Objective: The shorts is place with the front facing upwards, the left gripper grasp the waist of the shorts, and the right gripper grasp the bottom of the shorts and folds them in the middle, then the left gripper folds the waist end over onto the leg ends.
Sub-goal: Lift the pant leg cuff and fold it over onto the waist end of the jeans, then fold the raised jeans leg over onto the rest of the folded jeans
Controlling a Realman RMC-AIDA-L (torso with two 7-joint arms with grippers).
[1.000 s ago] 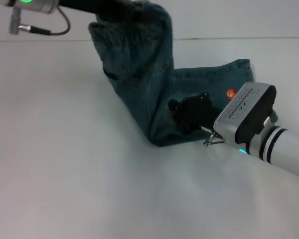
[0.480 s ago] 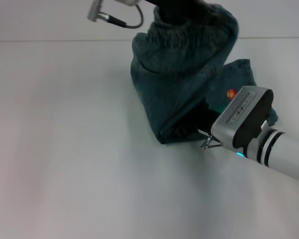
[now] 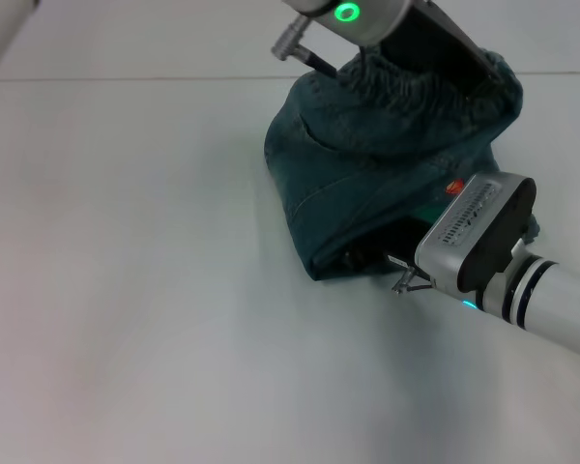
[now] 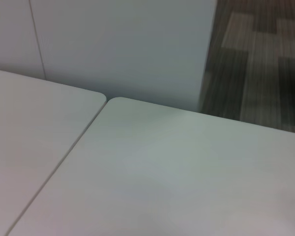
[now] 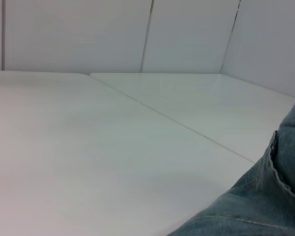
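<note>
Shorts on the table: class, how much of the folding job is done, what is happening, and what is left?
Done: the shorts lie folded lengthwise. In hand: the left hand carries the waist over the leg ends, while the right hand sits at the fold. Left: laying the waist flat.

Denim cloth shorts (image 3: 367,164); smooth matt table (image 3: 135,290).

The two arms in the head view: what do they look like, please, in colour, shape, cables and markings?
The right arm is a glossy white tube with black rings and a small cyan light, ending in a silver block with a black cap and a ribbed panel. The left arm is silver-grey with a round green light, a metal connector on a thin black cable, and a dark part lower down. Neither gripper's own look can be made out.
</note>
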